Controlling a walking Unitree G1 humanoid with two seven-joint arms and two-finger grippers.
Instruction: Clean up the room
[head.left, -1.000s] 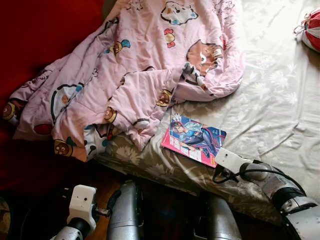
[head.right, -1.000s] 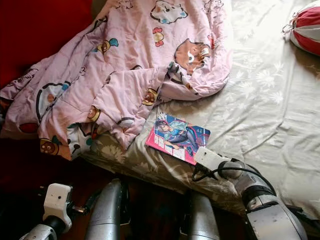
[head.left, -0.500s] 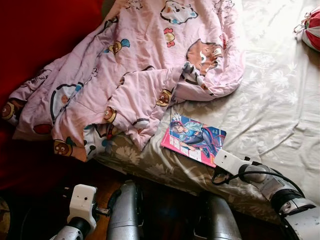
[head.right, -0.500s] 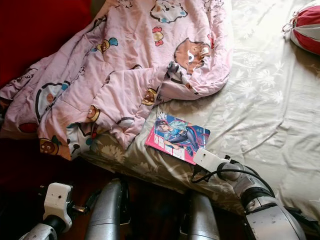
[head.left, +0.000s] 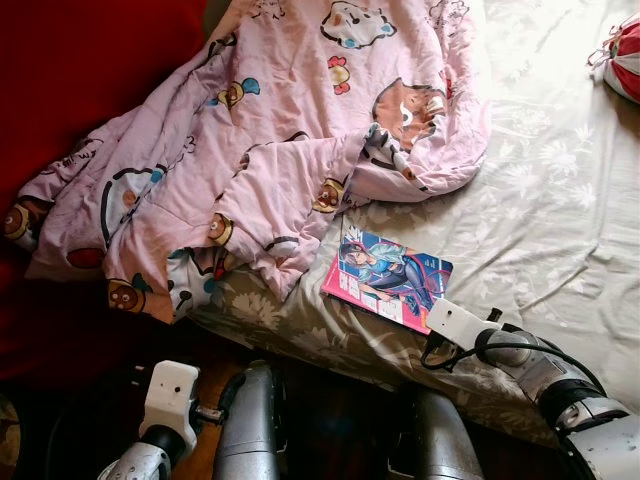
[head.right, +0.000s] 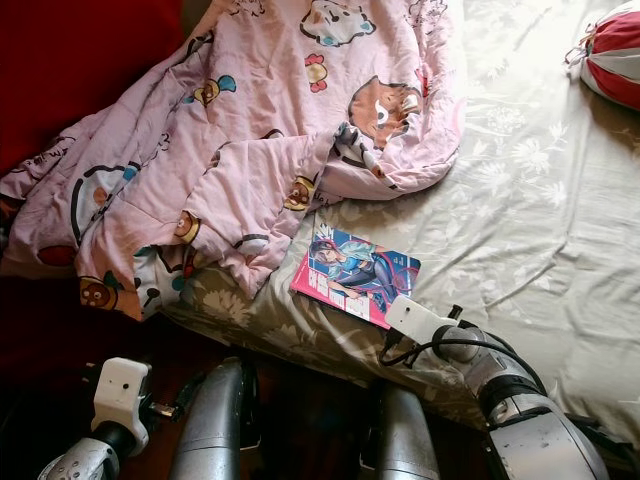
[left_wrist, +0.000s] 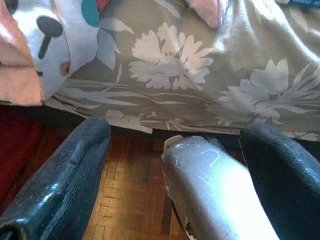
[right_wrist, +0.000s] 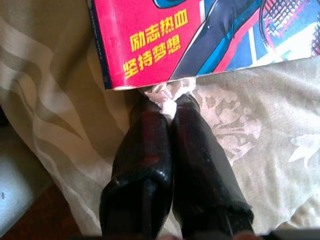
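1. The right gripper (right_wrist: 170, 107) is seen pressed together, its two black fingers (right_wrist: 145, 145) side by side with a small scrap of white tissue (right_wrist: 167, 95) pinched at their tips.
2. The tips are placed right at the near edge of a comic book (head.left: 390, 277), which lies flat on the floral bedsheet (head.left: 540, 200) close to the bed's front edge.
3. A pink cartoon quilt (head.left: 270, 140) is heaped beyond the book, draped over the bed's left side.
4. A red and white ball (head.right: 612, 60) is seen at the far right corner.
5. The left gripper (left_wrist: 170, 175) is held low above the parquet floor (left_wrist: 125, 200), its fingers spread wide and empty.
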